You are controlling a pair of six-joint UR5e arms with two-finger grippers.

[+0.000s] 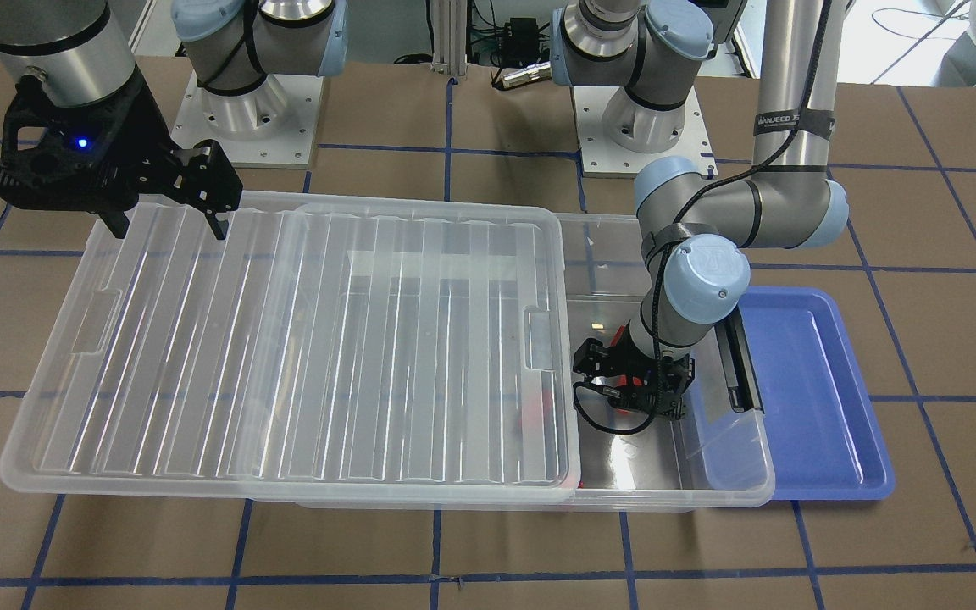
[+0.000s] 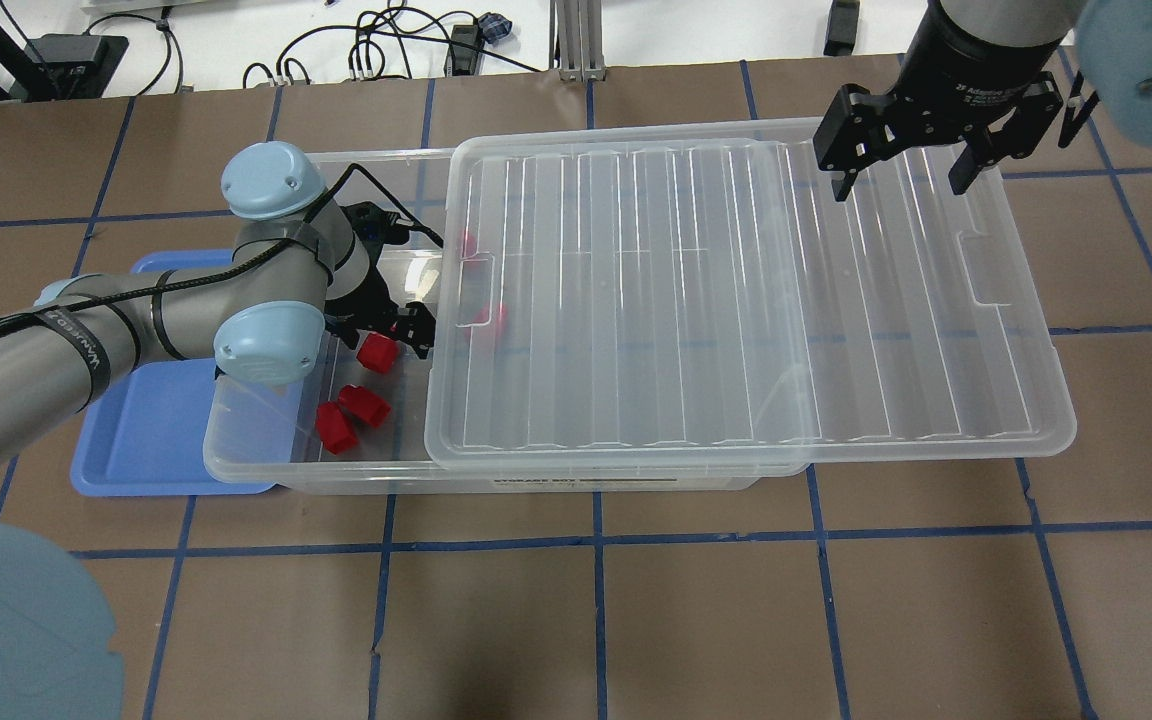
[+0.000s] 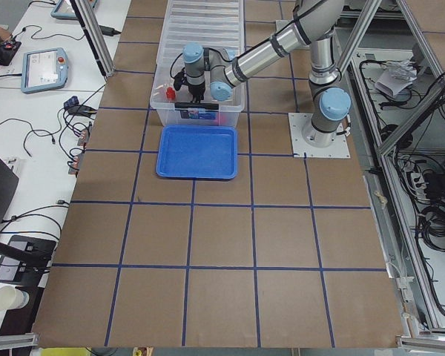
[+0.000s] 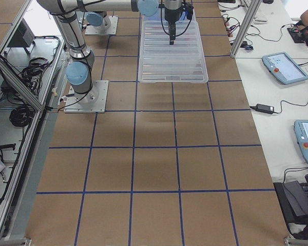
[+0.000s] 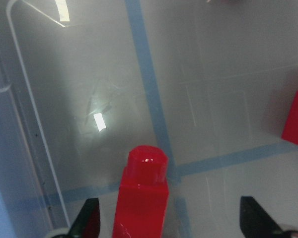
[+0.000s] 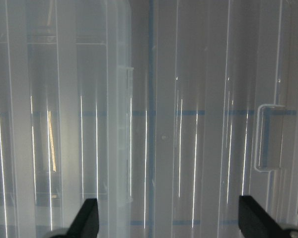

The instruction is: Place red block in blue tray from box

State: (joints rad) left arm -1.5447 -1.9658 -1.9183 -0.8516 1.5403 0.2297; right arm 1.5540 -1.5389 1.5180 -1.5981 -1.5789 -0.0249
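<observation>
The box (image 2: 266,470) is a clear bin with its ribbed lid (image 2: 736,300) slid aside, leaving the end by the blue tray (image 2: 136,440) uncovered. My left gripper (image 2: 383,335) reaches down into that uncovered end. In the left wrist view its fingers (image 5: 89,220) stand wide apart, open, with a red block (image 5: 141,198) between them, nearer the left finger. That block (image 2: 374,354) lies on the bin floor. My right gripper (image 2: 901,185) is open and empty above the far part of the lid; it also shows in the front view (image 1: 169,227).
Two more red blocks (image 2: 351,415) lie near the bin's front wall and two more (image 2: 489,318) show through the lid. The blue tray (image 1: 810,381) lies against the bin's short side with the black latch bar (image 1: 742,360), partly under my left arm.
</observation>
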